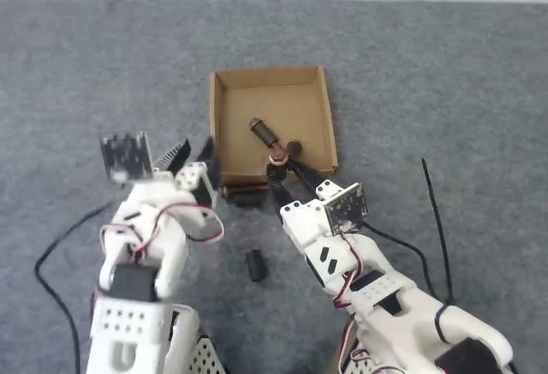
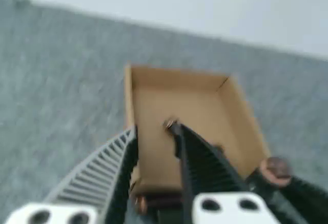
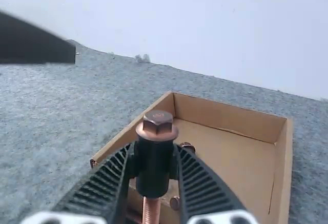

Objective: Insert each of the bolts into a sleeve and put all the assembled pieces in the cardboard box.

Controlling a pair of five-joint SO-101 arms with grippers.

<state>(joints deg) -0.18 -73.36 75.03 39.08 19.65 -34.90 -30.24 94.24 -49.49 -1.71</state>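
Bolts and sleeves read in the high view as small, rigid, light metal parts: nothing to crush, but round enough to roll, so the sleeve's barrel looks like the safest place to pinch. From above, the right gripper (image 1: 280, 169) is clenched on a sleeved bolt (image 1: 276, 161) right over the near wall of the box (image 1: 224, 117), and a finished piece (image 1: 264, 133) lies on the box floor. The left gripper (image 1: 195, 148) stands spread and empty just beside the box's left near corner. A copper-and-black part (image 1: 244, 190) lies on the desk (image 1: 445, 66) against the outside of that near wall; whether its bolt is seated I cannot tell. A spare sleeve (image 1: 255, 264) lies apart, between the two arms. The desk wears a grey felt-like cover, which should hold parts from rolling or sliding, and a thin cable (image 1: 438, 220) trails beside the right arm. In the left wrist view the left gripper (image 2: 152, 130) is released with nothing between its ribbed fingers, the box (image 2: 241, 114) lies straight ahead, and the copper-and-black part (image 2: 154, 202) sits low against the cardboard. In the right wrist view the right gripper (image 3: 154, 157) grips the black sleeve (image 3: 152, 168) around its middle, upright, with the hex head (image 3: 156, 124) above and the threaded shank (image 3: 148, 212) poking out below; the fit looks loose enough that tilting might let the bolt slip. Beyond the box a plain white wall (image 3: 215, 24) closes the room.
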